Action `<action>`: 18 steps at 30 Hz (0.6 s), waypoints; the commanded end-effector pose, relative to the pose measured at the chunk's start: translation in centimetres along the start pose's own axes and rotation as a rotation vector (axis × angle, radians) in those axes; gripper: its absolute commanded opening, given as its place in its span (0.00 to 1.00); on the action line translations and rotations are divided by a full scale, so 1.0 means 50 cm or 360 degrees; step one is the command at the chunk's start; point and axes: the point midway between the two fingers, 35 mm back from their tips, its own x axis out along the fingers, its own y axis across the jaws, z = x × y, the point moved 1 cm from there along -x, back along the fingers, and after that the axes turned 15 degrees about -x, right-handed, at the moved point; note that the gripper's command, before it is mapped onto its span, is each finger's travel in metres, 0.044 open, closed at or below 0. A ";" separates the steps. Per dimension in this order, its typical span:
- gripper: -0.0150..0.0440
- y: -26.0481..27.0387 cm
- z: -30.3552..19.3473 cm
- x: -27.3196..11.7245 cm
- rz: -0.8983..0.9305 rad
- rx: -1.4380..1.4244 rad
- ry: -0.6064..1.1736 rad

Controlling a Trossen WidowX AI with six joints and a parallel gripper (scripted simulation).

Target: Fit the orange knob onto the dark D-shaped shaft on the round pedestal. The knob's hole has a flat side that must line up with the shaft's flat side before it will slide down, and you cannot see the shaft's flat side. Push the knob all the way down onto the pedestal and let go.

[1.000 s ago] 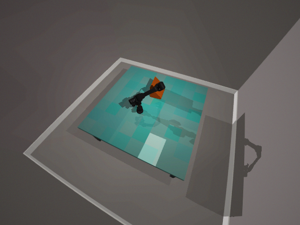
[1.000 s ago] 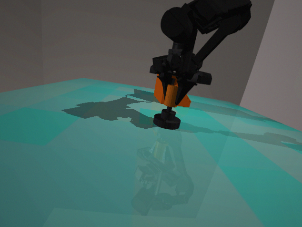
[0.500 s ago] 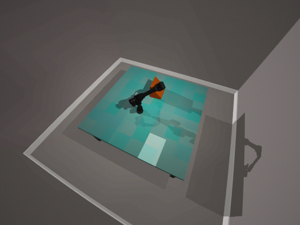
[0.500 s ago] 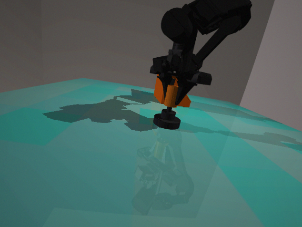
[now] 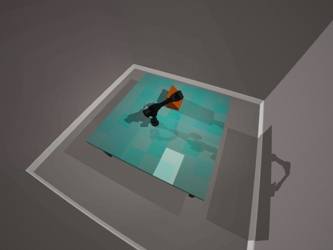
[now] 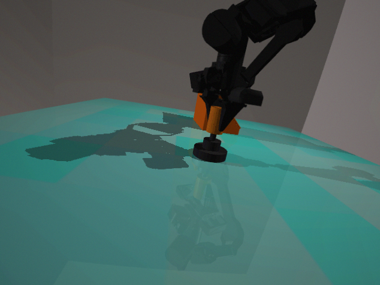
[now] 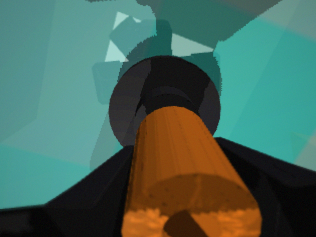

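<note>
The orange knob (image 6: 214,120) (image 7: 180,149) is a ribbed cylinder, held upright between the fingers. My gripper (image 6: 216,122) (image 7: 173,149) is shut on it. The knob stands over the round dark pedestal (image 5: 154,123) (image 6: 210,154) (image 7: 125,106), in line with its middle. A short length of the dark shaft (image 6: 213,137) shows between the knob's lower end and the pedestal's raised hub, so the knob is not against the pedestal. Whether the shaft's tip is inside the hole is hidden, as is the shaft's flat side. A dark notch shows in the knob's top in the wrist view.
An orange angular block (image 5: 173,91) (image 6: 199,114) stands behind the gripper, partly under the arm. The teal checkered table top (image 5: 128,150) (image 6: 122,214) carries the arm's shadows and a pale patch (image 5: 168,165) near its front edge. A light frame (image 5: 260,121) surrounds the table.
</note>
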 end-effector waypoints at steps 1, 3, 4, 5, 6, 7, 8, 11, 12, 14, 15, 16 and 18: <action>0.25 0.001 0.001 0.002 0.0005 0.0017 -0.0004; 0.25 0.003 0.001 0.004 0.0005 0.0017 -0.0003; 0.25 0.003 0.000 0.004 0.0005 0.0017 -0.0003; 0.25 0.003 0.000 0.003 0.0005 0.0017 -0.0003; 0.25 0.003 0.000 0.003 0.0005 0.0017 -0.0003; 0.25 0.003 0.000 0.003 0.0005 0.0017 -0.0003; 0.25 0.003 0.000 0.003 0.0005 0.0017 -0.0003; 0.25 0.003 0.000 0.003 0.0005 0.0017 -0.0003; 0.25 0.003 0.000 0.003 0.0005 0.0017 -0.0003; 0.25 0.004 0.000 -0.001 0.0005 0.0017 -0.0004; 0.25 0.004 0.001 -0.003 0.0005 0.0017 -0.0004; 0.25 0.005 0.001 -0.004 0.0005 0.0017 -0.0004; 0.25 0.005 0.001 -0.006 0.0005 0.0017 -0.0004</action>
